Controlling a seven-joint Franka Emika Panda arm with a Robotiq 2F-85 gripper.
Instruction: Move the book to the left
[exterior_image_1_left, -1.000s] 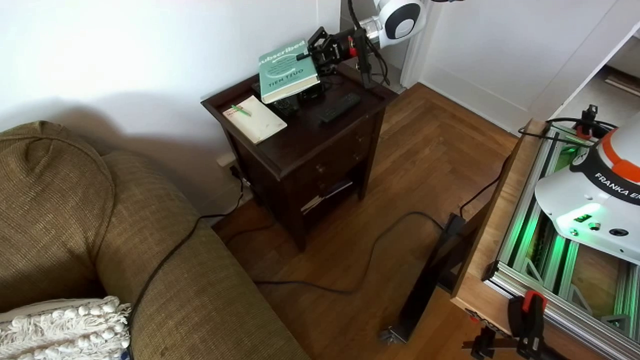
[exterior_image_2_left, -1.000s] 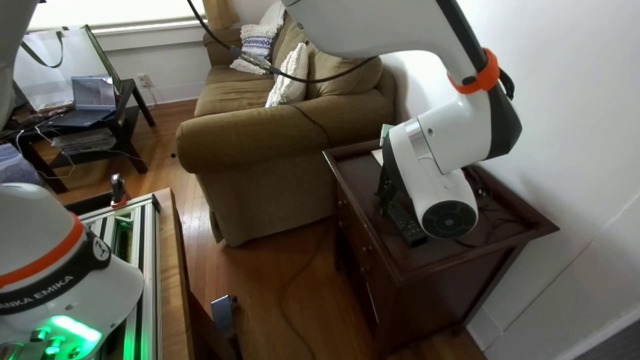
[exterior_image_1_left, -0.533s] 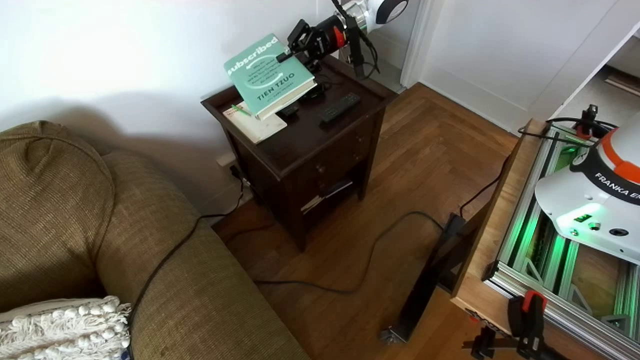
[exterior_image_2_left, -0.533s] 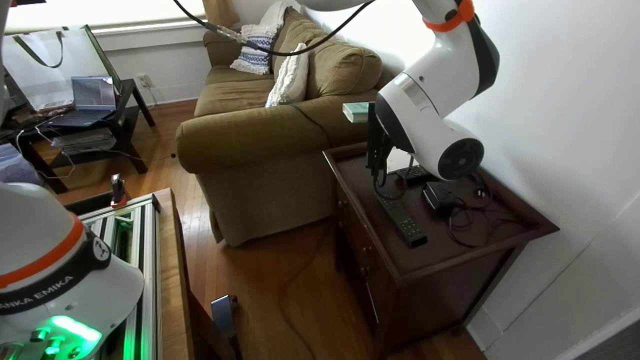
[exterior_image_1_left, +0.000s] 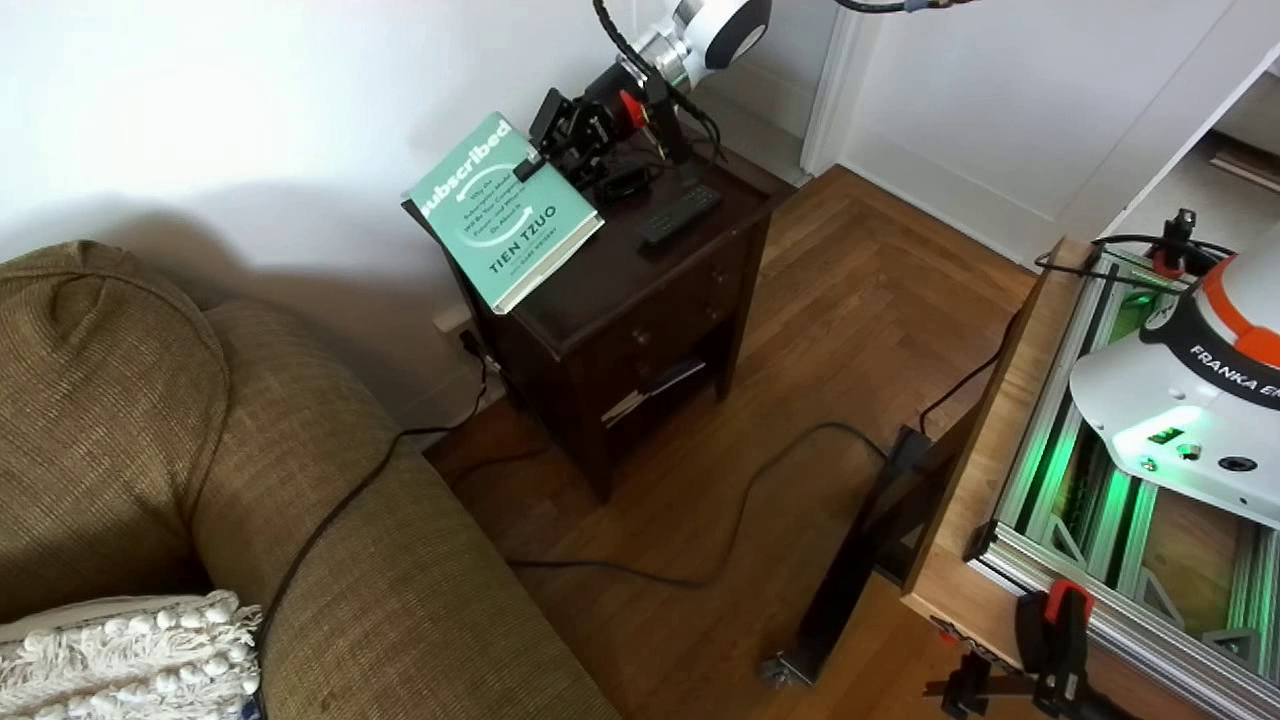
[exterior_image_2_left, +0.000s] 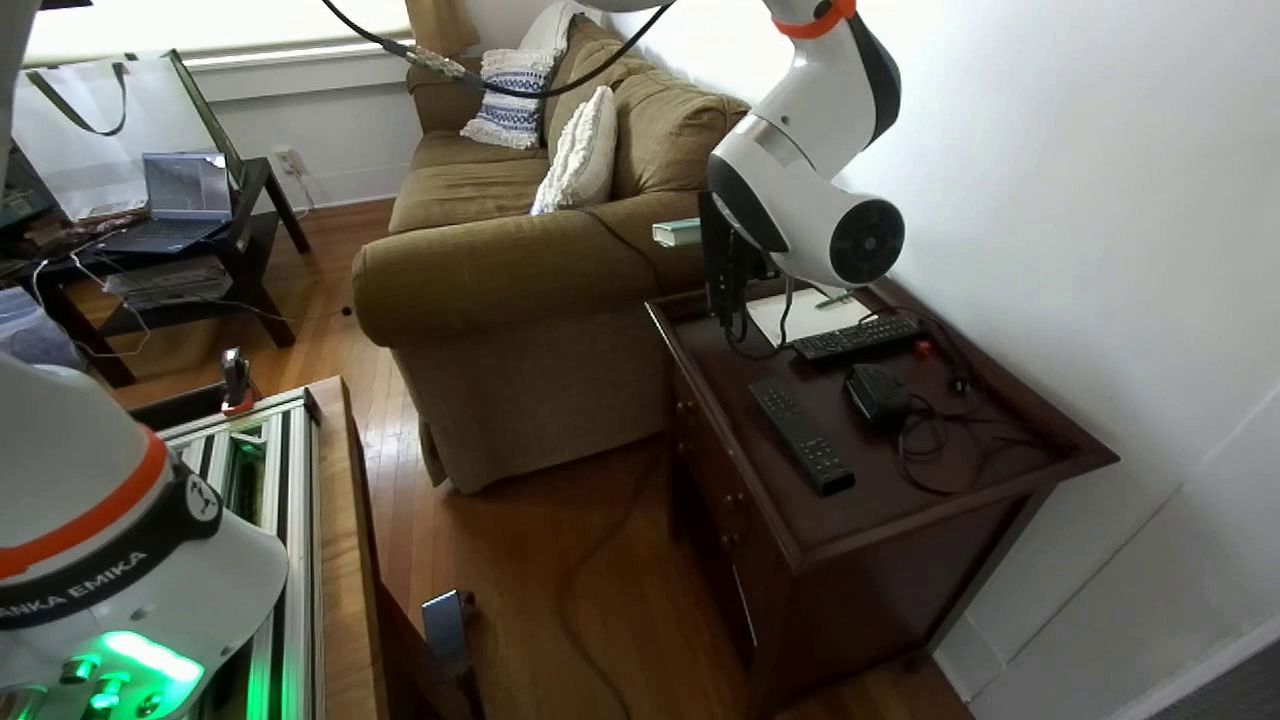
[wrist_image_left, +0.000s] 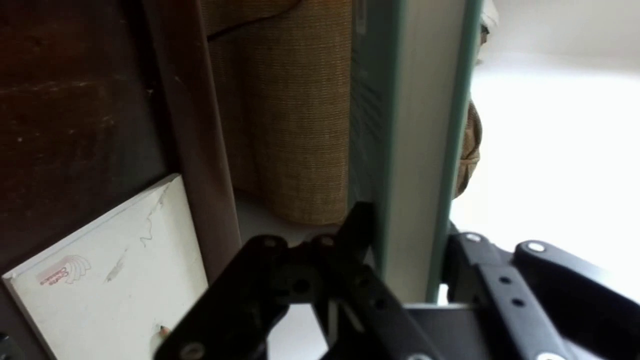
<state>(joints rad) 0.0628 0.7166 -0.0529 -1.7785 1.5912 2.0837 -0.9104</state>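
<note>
“Brown woven fabric comes first, at far left: a sofa (exterior_image_1_left: 420, 560), with a fringed white pillow (exterior_image_1_left: 130, 650).”

“And next, going right?”

“The green book (exterior_image_1_left: 500, 215), cover up, held above the left end of a dark wooden tabletop (exterior_image_1_left: 600, 280) in an exterior view.”

“What has just changed?”

“Over the last second the arm (exterior_image_2_left: 840, 95) has carried it leftward in both exterior views, away from the tabletop's middle and towards the sofa. The wrist view shows the notepad (wrist_image_left: 115, 275) below, apart from the book; in an exterior view the book now hides that notepad, part of which showed half a second ago.”

“So what does that mean for the task?”

“My judgement: the move left looks mostly done, with lowering and letting go still to come. I cannot tell what lies straight beneath the book, so it might land on the notepad or overhang the edge.”

“What grips it?”

“Black fingers (exterior_image_1_left: 530, 168) come next, closed on the book's right-hand edge, one against each cover.”

“And further right?”

“On the tabletop, a black remote control (exterior_image_1_left: 680, 215) lies to the right of the fingers, near the front edge. At far right, well apart from all of this, is the white robot base (exterior_image_1_left: 1200, 430), glowing green.”
</note>
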